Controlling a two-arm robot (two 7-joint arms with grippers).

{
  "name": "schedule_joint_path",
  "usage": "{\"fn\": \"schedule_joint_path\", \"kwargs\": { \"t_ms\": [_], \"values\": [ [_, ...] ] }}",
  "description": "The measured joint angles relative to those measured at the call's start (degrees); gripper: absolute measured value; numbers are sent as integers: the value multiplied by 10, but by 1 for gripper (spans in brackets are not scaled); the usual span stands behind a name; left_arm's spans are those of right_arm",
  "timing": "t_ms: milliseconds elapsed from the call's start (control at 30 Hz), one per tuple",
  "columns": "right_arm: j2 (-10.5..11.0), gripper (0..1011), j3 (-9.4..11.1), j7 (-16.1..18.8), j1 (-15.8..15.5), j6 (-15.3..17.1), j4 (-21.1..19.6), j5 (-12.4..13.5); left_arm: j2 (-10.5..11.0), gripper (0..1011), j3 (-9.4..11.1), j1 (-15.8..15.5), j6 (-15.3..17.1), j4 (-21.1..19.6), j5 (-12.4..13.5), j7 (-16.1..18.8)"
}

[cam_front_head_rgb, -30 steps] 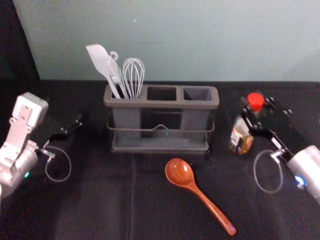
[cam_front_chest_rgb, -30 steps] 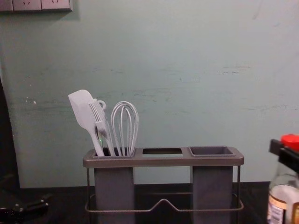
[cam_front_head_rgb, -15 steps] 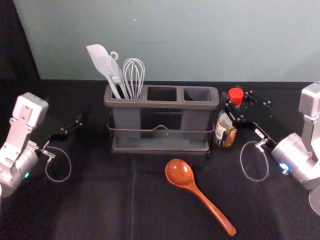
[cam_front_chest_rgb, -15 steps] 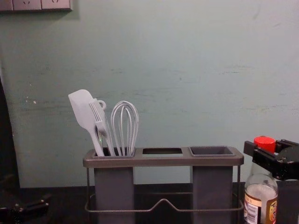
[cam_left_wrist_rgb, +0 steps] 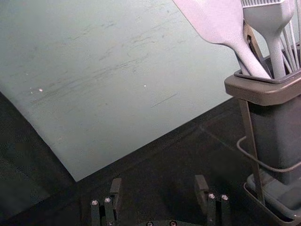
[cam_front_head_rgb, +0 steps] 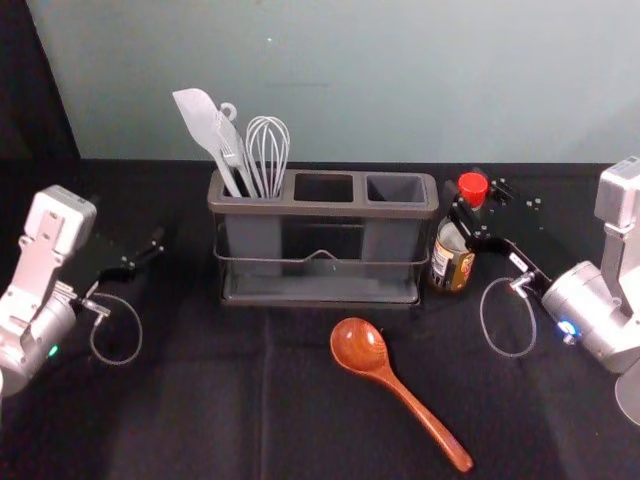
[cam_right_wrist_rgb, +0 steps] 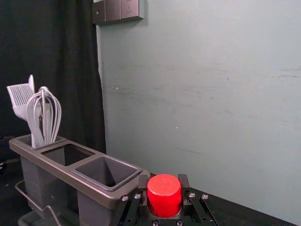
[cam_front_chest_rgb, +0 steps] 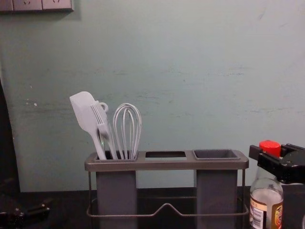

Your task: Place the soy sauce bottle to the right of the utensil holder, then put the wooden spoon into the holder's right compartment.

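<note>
In the head view the soy sauce bottle (cam_front_head_rgb: 452, 255) stands upright just right of the utensil holder (cam_front_head_rgb: 322, 208), my right gripper (cam_front_head_rgb: 472, 212) around its neck. The right wrist view has the red cap (cam_right_wrist_rgb: 164, 195) between the fingers of my right gripper (cam_right_wrist_rgb: 163, 197), which is shut on the bottle. The wooden spoon (cam_front_head_rgb: 398, 388) lies in front of the holder, bowl toward it, handle toward the front right. The holder's right compartment (cam_front_chest_rgb: 216, 154) is empty. My left gripper (cam_front_head_rgb: 140, 258) is parked at the left; in the left wrist view the left gripper (cam_left_wrist_rgb: 160, 188) stands open.
A white spatula (cam_front_head_rgb: 207, 128), a brush and a whisk (cam_front_head_rgb: 268, 150) stand in the holder's left compartment. Behind the black-covered table (cam_front_head_rgb: 180, 400) rises a pale green wall (cam_front_head_rgb: 400, 80). A dark curtain (cam_right_wrist_rgb: 51, 47) hangs at the left.
Over the past second my right gripper has carried the bottle leftward, close beside the holder's right end. It has barely moved in the last half second. The left arm stays still.
</note>
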Motion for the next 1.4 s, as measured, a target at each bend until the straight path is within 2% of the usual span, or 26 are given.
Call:
{"fn": "schedule_joint_path", "kwargs": {
  "t_ms": [733, 1000, 1033, 1200, 1300, 1400],
  "values": [
    [-11, 392, 7, -5, 8, -2, 27, 16, 0, 1000, 0, 0, 0, 0, 0, 0],
    [-8, 600, 18, -11, 0, -7, -4, 20, 0, 1000, 0, 0, 0, 0, 0, 0],
    [-6, 660, 21, -14, -4, -7, -15, 20, 0, 1000, 0, 0, 0, 0, 0, 0],
    [2, 814, 34, -26, -25, -5, -66, 19, 0, 1000, 0, 0, 0, 0, 0, 0],
    [10, 886, 44, -37, -55, 6, -117, 15, 0, 1000, 0, 0, 0, 0, 0, 0],
    [16, 965, 48, -42, -77, 15, -149, 14, 0, 1000, 0, 0, 0, 0, 0, 0]
  ]
}}
